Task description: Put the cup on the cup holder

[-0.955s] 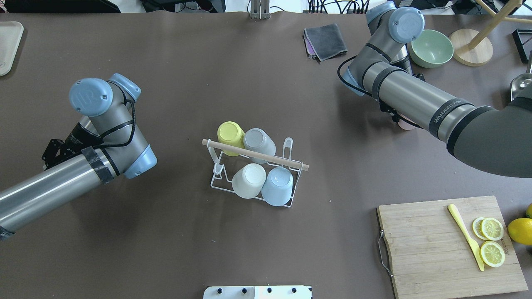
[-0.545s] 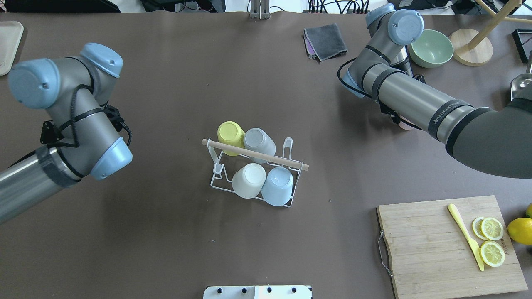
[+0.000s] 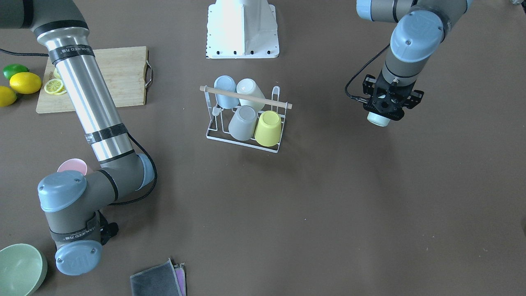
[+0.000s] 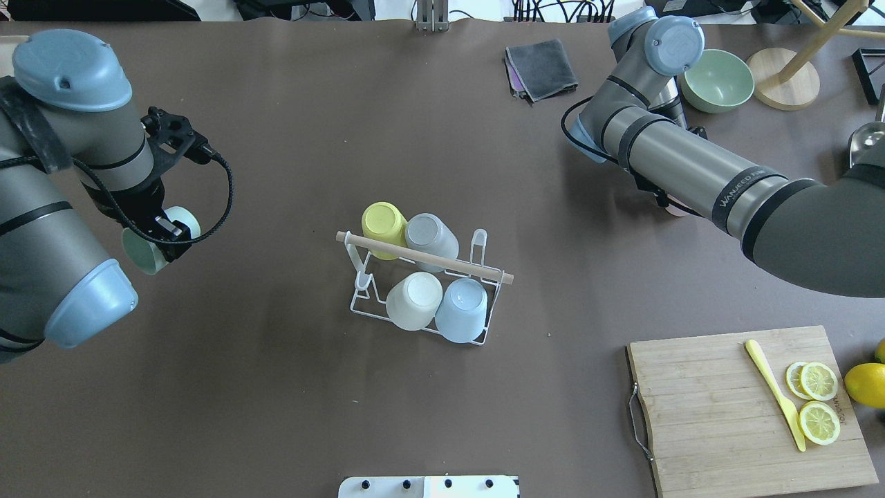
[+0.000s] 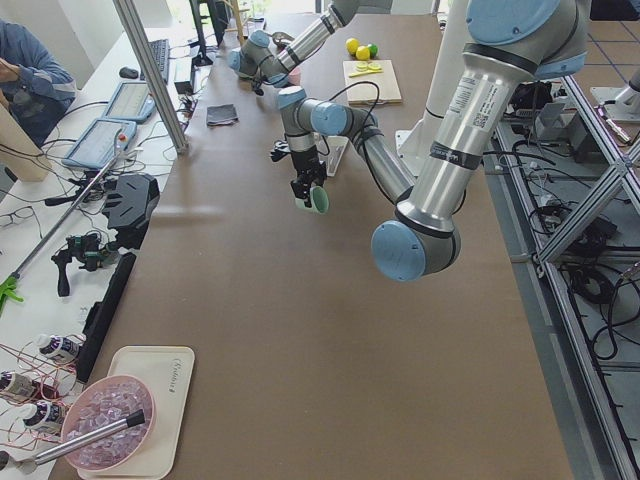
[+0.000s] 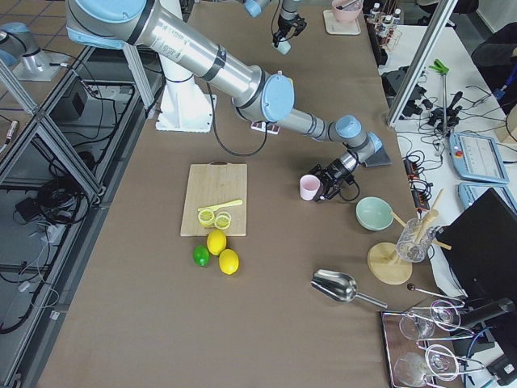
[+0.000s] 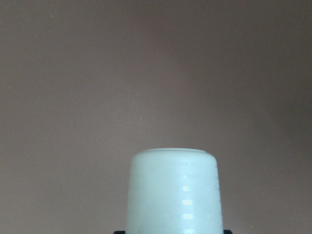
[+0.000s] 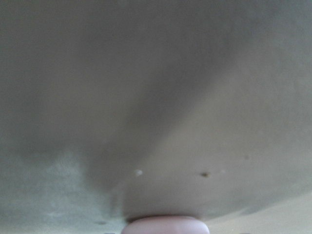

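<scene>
The white wire cup holder (image 4: 479, 241) with its wooden rod handle (image 3: 245, 97) stands mid-table, and several upturned cups sit on it: yellow, grey, white and blue. To its left, above the table, my left gripper (image 4: 163, 234) is shut on a pale mint cup (image 4: 144, 253), which also fills the lower part of the left wrist view (image 7: 174, 190). A pink cup (image 6: 309, 187) stands on the table at the right. My right gripper (image 6: 329, 183) is right beside it; the arm hides its fingers from above, so I cannot tell its state.
A green bowl (image 4: 718, 80) and a folded grey cloth (image 4: 541, 68) lie at the far right. A wooden cutting board (image 4: 743, 408) with lemon slices and a yellow knife sits at the near right, with whole lemons (image 3: 24, 82) beside it.
My left arm has swung up and outward, so its wrist has turned and the mint cup in its gripper now shows. The right arm has barely shifted.
</scene>
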Robot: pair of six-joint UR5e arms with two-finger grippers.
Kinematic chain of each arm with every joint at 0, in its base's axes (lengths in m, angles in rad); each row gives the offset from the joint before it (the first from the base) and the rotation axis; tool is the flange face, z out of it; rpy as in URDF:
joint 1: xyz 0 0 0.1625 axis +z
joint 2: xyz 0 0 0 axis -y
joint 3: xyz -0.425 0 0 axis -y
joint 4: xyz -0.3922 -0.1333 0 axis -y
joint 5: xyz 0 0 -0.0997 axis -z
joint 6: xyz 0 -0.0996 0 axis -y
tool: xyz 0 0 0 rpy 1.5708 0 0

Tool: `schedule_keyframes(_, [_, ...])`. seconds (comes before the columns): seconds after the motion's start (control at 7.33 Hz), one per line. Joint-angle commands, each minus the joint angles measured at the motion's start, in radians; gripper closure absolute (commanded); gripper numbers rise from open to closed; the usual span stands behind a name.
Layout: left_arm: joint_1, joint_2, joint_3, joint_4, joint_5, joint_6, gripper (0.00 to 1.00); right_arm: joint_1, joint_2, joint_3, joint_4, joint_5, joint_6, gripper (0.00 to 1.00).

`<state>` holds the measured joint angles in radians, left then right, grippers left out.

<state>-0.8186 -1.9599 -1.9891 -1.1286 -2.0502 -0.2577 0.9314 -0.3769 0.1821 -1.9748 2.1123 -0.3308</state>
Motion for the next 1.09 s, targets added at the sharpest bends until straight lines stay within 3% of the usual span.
schedule_keyframes(0.0, [0.001,0.065,-0.049,-0.286,0.002,-0.044,0.77,0.003,0.003,-0.001,-0.001,-0.005,-0.017,0.96])
schedule_keyframes(0.41, [0.016,0.211,-0.100,-0.819,0.005,-0.387,0.78,0.010,0.024,0.000,-0.056,-0.008,-0.072,1.00])
schedule_keyframes(0.55, [0.015,0.217,-0.102,-0.946,0.024,-0.399,0.78,0.012,0.032,0.000,-0.059,-0.008,-0.073,1.00])
schedule_keyframes(0.68, [0.039,0.219,-0.102,-1.050,0.124,-0.399,0.78,0.015,0.036,0.007,-0.059,-0.008,-0.074,1.00])
schedule_keyframes(0.95, [0.221,0.228,-0.102,-1.227,0.458,-0.393,0.78,0.039,0.059,0.008,-0.061,0.001,-0.073,1.00])
